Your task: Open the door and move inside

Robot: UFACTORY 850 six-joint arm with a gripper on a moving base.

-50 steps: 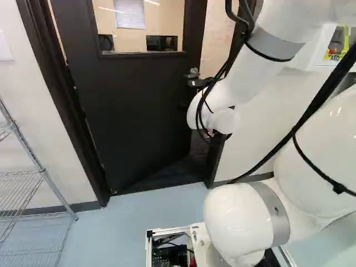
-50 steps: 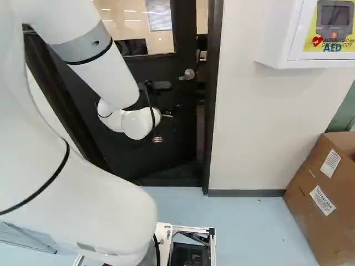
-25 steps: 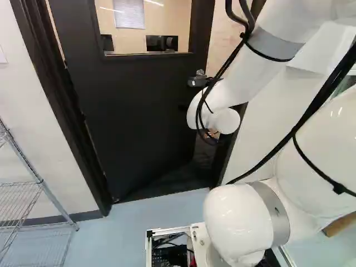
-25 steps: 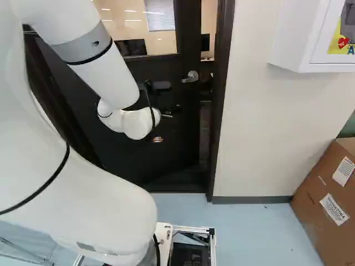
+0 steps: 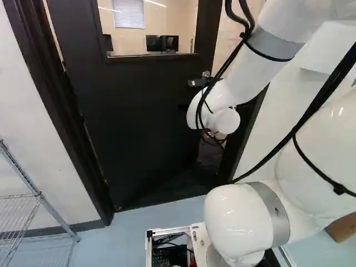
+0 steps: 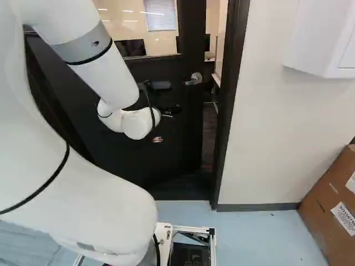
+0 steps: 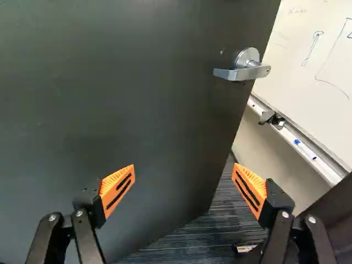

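My gripper, partly hidden behind the white wrist in the right base view, is in front of the dark door. In the wrist view the gripper stands wide open, one orange finger before the door panel, the other before the opening past the door's edge. Nothing is between the pads; whether a finger touches the door cannot be told. The door stands ajar, swung away from me. Its silver lever handle is ahead of the fingers, beyond them; the handle also shows in the right base view.
The dark door frame borders the gap, with a white wall cabinet and cardboard box to its right. A wire shelf stands at the left. Through the opening show dark carpet and a whiteboard.
The base has moved forward, so frame, shelf and box shift outward in the base views. The gap between door and frame looks wider. The arm keeps its pose against its lowest joint.
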